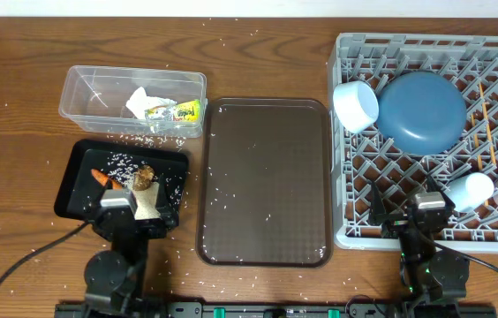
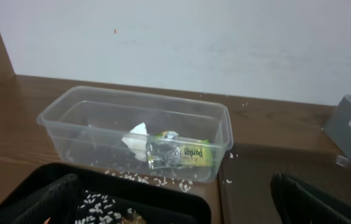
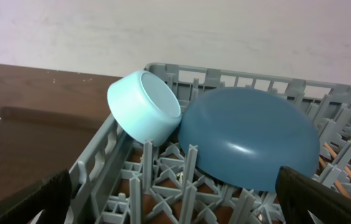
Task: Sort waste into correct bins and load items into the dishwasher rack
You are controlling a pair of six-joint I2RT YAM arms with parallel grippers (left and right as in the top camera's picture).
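Right wrist view. The dishwasher rack point(image 3: 163, 180), a grey lattice crate with upright pegs, fills the lower and right field. At its far-left corner the white bowl point(image 3: 143, 107) lies tipped on its side against the rim, touching the large round blue plate point(image 3: 250, 140), which leans among the pegs toward the rack's middle with its convex underside facing the camera. Thin wooden chopsticks point(image 3: 331, 153) show through the lattice at the rack's right side. Left of the rack lies the brown serving tray point(image 3: 26, 146); a few white rice grains point(image 3: 55, 72) dot the wooden table point(image 3: 32, 81) beyond it. The right gripper point(image 3: 175, 180) hangs over the rack's near edge, dark fingers point(image 3: 38, 199) spread wide, nothing between them.
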